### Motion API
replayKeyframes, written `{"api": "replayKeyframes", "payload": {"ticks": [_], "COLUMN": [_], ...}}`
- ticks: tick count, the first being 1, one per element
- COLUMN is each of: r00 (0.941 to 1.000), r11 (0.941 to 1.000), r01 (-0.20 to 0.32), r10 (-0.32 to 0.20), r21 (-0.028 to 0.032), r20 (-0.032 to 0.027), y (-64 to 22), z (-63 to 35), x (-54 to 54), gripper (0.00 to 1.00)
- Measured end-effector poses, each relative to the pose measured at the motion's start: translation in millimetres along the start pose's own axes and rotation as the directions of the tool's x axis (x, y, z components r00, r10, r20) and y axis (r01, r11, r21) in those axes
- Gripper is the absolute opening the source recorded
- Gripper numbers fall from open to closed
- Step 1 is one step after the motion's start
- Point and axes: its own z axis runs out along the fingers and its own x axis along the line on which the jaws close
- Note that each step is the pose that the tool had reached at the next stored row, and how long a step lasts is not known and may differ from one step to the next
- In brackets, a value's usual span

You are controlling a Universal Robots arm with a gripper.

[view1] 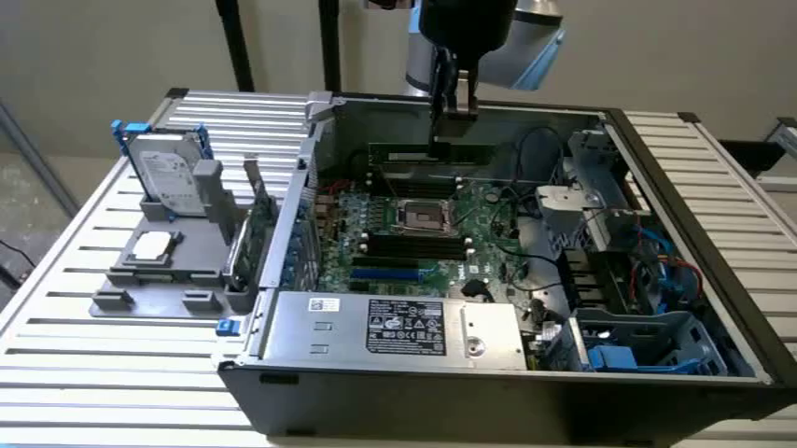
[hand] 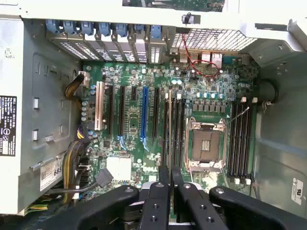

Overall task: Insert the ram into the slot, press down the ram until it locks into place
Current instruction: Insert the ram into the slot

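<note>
The gripper [hand: 170,178] was clamped on the ram [hand: 169,124], the stick seen edge-on between its fingers. The ram was held in the air, well above the slots beside the CPU socket [hand: 206,143].

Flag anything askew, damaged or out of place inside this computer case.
Nothing stands out as damaged or spilled. The ram, gripped in the jaws, lines up parallel with the slot beside the bare CPU socket. Only a red wire loops loosely over the board, which looks untidy rather than faulty.
</note>
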Motion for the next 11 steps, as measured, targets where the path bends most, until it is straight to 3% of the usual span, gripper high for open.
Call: {"api": "replayKeyframes", "payload": {"ticks": [11], "r00": [1.0], "r11": [1.0], "r01": [0.0], "r10": [0.0], "r21": [0.0], "r20": [0.0], "y": [0.0], "z": [0.0], "x": [0.0], "gripper": [0.13]}}
